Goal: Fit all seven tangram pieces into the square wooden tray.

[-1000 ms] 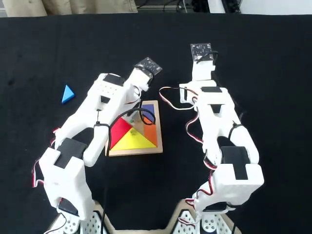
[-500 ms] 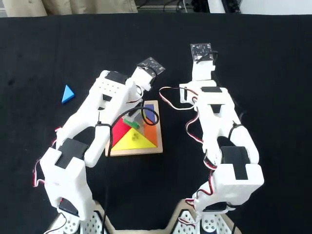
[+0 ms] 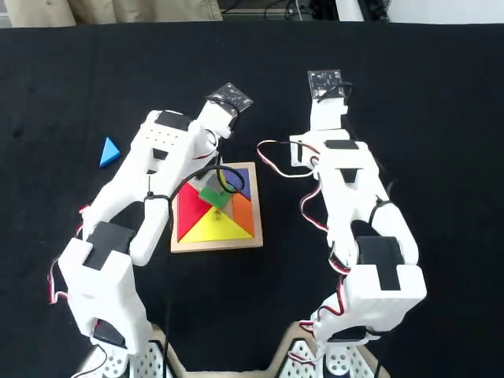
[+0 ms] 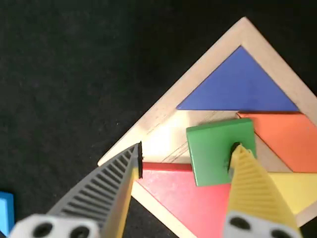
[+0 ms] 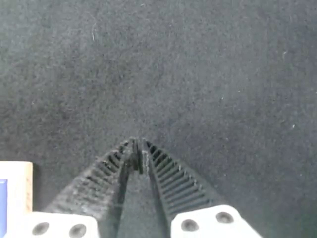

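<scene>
The green square wooden piece (image 4: 220,151) lies askew in the square wooden tray (image 4: 200,74); the open-fingered left gripper (image 4: 187,148) may nudge it further.

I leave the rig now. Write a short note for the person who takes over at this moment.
Left tool: open, above the tray, at the green square.
Right tool: shut, over the black cloth beside the tray.
Done: blue triangle, orange piece, red piece and yellow piece lie in the tray; the green square is in too, but askew.
To do: seat the green square, then bring the light-blue triangle from the cloth.
</scene>
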